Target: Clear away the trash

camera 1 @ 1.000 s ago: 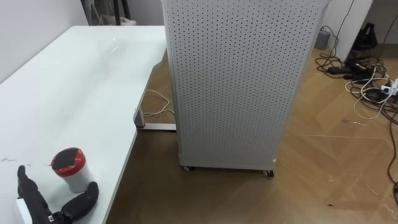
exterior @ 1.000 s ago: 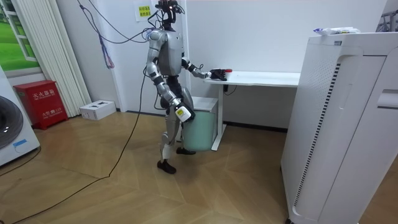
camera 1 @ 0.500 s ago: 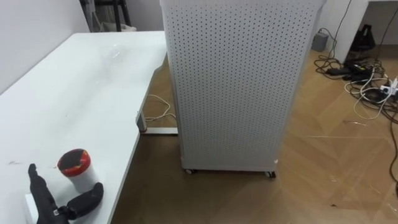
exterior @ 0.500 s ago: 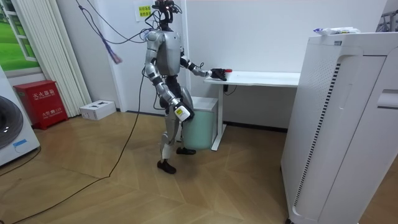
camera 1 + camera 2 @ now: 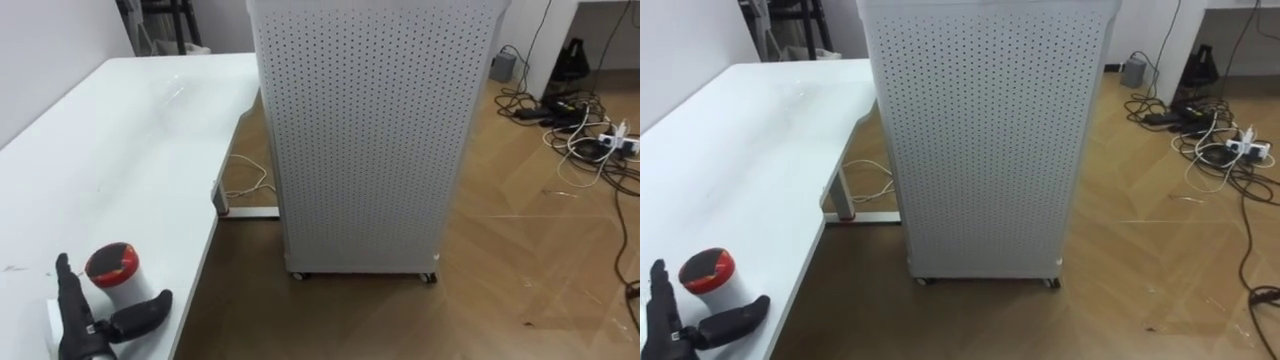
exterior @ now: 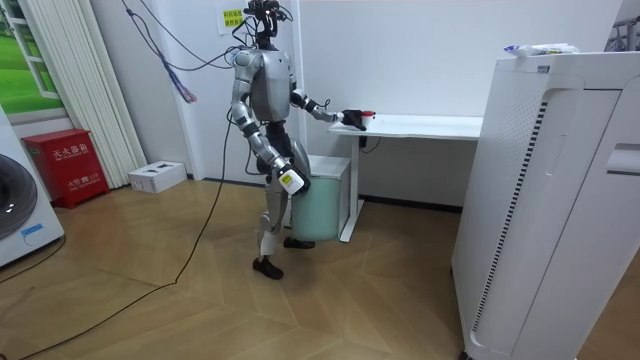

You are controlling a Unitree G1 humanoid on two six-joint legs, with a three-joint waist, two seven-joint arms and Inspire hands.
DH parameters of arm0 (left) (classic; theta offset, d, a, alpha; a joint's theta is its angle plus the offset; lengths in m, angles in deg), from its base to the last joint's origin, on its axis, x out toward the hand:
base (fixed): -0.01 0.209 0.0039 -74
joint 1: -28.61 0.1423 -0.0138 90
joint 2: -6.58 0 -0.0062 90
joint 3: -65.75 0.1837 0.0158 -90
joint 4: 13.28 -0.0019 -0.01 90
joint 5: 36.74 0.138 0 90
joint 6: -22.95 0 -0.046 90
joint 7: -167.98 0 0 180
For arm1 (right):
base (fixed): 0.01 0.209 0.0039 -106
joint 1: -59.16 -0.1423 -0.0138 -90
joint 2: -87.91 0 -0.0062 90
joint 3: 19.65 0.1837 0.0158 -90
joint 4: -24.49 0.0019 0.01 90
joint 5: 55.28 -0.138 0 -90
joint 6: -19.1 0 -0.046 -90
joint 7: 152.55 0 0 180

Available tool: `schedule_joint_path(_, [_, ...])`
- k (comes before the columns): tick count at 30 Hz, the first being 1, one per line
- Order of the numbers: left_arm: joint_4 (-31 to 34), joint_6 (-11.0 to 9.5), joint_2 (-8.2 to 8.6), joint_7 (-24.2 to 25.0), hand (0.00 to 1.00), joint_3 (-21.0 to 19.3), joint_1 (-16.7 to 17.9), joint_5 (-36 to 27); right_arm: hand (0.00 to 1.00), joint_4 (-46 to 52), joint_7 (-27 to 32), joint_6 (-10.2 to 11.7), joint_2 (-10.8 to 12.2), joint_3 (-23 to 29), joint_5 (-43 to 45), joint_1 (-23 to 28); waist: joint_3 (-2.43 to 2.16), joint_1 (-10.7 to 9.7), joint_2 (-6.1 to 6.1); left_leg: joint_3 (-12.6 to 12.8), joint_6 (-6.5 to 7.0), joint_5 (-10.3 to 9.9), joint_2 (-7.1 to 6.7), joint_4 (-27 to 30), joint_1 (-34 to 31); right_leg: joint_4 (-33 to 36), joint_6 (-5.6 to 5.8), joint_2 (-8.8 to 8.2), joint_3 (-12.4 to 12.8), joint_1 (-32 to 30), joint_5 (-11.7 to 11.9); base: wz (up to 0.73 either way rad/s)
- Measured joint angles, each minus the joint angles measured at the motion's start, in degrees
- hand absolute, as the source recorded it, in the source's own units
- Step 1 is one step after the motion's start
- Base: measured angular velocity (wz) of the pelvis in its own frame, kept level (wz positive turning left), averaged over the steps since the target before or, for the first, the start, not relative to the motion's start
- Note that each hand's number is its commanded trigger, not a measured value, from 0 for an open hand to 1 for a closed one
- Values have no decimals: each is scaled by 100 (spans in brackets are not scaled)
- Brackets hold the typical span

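A small white cup with a red lid (image 5: 112, 274) stands upright near the front edge of the white table (image 5: 120, 150). My left hand (image 5: 143, 311) is open just in front of it, with straight fingers to the cup's left and the thumb to its lower right, not touching it. In the room view I stand at the table's end with the left hand (image 6: 350, 119) held out beside the cup (image 6: 367, 116). My right hand (image 6: 288, 182) hangs low by my hip, next to a pale green bin (image 6: 322, 208).
A tall white perforated cabinet (image 5: 365, 130) on casters stands on the wooden floor right of the table. Cables and a power strip (image 5: 590, 130) lie at the far right. A large white appliance (image 6: 550, 200) stands at the room view's right.
My left hand has shifted a little to the right, its fingers now closer to the cup. The cup has not moved. The eye view has shifted slightly.
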Motion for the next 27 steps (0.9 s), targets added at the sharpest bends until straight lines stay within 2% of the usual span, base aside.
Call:
schedule_joint_path(6, [-86,36,0,256,0,-1,-224,-265,100,0,9,0,-23,2,0,-3,32,-12,53,65,16,6,4,6,-27,3,17,-9,14,-14,10,0])
schedule_joint_path(7, [-116,38,0,290,68,-1,-258,-266,100,0,7,0,-23,2,0,-3,34,-11,56,69,18,7,4,4,-33,5,18,-10,15,-13,11,0])
schedule_joint_path(8, [-173,40,0,365,100,1,-328,-266,100,0,7,0,-23,0,0,-4,35,-12,59,80,20,7,6,-2,-41,13,19,-11,20,-12,11,-4])
schedule_joint_path(12, [-200,40,2,558,100,46,-453,-257,100,-2,15,0,-23,-10,1,-3,39,-57,60,129,34,-1,6,3,-40,15,25,-23,57,-29,14,-5])
schedule_joint_path(17, [-200,39,-12,505,100,-27,-533,-258,100,-6,70,0,-39,-13,1,-4,43,-46,70,257,49,-9,15,-11,-45,16,33,-47,85,-83,17,-2])
schedule_joint_path(23, [-200,37,-31,504,100,-53,-591,-258,100,-6,69,0,-38,-15,-1,-9,43,-50,70,284,69,-21,11,-5,-106,18,49,-54,142,-140,26,-1])
schedule_joint_path(27, [-205,38,-30,607,100,53,-600,-261,100,-6,74,-1,-38,-22,-6,-10,45,-62,67,316,69,-21,15,-2,-114,17,50,-61,145,-154,26,0])
